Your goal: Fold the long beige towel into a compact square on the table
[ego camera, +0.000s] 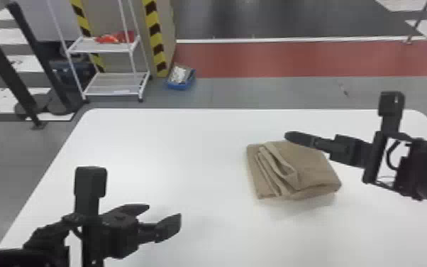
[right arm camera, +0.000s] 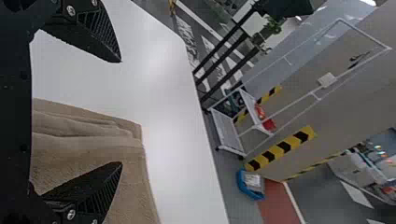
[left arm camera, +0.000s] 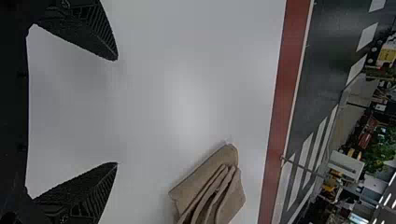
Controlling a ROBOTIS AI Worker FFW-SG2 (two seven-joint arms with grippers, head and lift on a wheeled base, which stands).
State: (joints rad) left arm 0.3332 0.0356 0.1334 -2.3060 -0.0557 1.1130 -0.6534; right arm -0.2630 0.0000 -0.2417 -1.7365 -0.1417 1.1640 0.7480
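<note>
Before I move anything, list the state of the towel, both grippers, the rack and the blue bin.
Towel: folded, layers loose on its left.
Left gripper: open, away from the towel.
Right gripper: open, fingers apart, at the towel.
Rack: upright, red things on upper shelf.
Blue bin: on the floor, loaded.

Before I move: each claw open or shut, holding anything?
Left claw: open, empty, over the table.
Right claw: open, gripping nothing, at the towel.
</note>
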